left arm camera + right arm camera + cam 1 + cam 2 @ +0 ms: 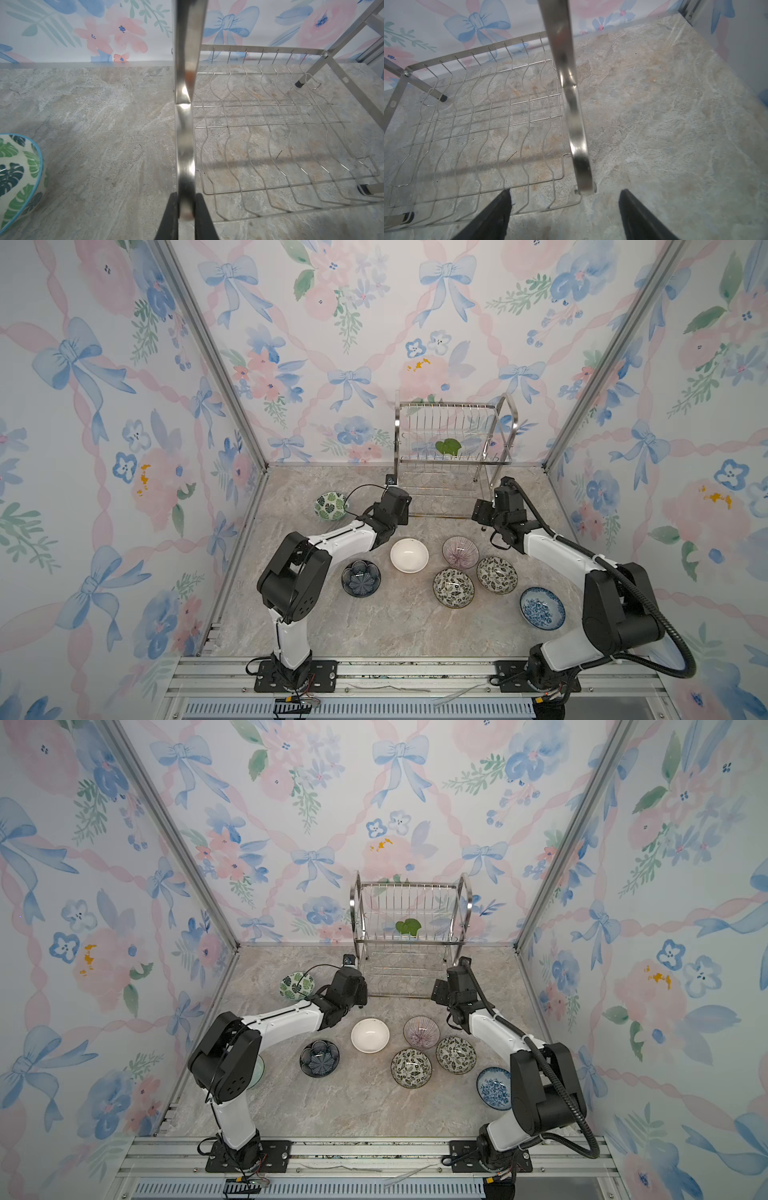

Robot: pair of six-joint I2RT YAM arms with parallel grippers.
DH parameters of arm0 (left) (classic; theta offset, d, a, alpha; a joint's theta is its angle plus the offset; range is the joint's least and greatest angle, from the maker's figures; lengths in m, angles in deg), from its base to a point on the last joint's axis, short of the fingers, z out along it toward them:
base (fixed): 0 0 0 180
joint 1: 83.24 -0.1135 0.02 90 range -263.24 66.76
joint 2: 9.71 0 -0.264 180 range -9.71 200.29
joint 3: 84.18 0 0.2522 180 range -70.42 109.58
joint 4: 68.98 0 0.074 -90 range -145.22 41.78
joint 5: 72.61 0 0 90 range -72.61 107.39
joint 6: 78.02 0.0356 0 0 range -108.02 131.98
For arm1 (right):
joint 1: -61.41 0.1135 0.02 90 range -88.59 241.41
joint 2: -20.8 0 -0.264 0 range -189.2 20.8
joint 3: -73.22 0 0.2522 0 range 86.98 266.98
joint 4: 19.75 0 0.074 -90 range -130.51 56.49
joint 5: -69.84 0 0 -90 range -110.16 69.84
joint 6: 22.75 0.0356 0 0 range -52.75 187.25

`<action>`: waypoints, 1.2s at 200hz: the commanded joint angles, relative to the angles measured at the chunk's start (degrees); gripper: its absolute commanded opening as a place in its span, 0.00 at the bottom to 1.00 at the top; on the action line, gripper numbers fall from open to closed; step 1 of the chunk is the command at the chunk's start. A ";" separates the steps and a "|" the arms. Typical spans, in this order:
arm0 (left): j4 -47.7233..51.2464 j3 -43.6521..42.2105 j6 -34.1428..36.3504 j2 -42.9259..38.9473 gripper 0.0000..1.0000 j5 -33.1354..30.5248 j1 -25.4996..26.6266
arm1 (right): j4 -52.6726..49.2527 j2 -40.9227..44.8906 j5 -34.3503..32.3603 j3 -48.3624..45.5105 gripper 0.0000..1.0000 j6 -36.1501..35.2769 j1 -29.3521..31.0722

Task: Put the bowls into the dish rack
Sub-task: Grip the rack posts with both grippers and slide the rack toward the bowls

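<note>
Two frame tubes of dish rack [185, 124]: left gripper [186, 195] clamps one; right gripper [565, 192] open astride other.

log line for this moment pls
left gripper: shut on dish rack side tube | right gripper: open at opposite side tube | bowls: on table, none in rack

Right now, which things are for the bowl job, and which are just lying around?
For the job: dish rack; green-leaf bowl; white bowl; dark blue flower bowl; purple-lined bowl; two black-white leaf bowls; blue-white floral bowl; left claw, shut on the rack's frame; right claw, open.
Just lying about: green leaf in the rack; pale strands at the front edge.
</note>
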 commanded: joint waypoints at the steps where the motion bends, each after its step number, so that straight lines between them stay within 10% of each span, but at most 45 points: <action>1: 0.98 -1.30 -1.00 -3.56 0.00 -0.46 -0.93 | 0.24 -1.00 -2.27 0.42 0.77 -0.09 1.05; 98: 0.51 -4.01 -1.92 -6.99 0.00 -0.47 -1.93 | -2.46 -5.51 -5.51 4.24 0.56 -3.42 1.07; 167: 0.97 -7.21 -4.06 -11.06 0.00 0.34 -5.72 | -2.60 -9.88 -5.03 7.28 0.22 -3.36 4.39; 240: 1.69 -10.39 -4.65 -14.97 0.00 -0.19 -7.68 | -3.59 -10.99 -6.26 10.04 0.17 -3.52 6.87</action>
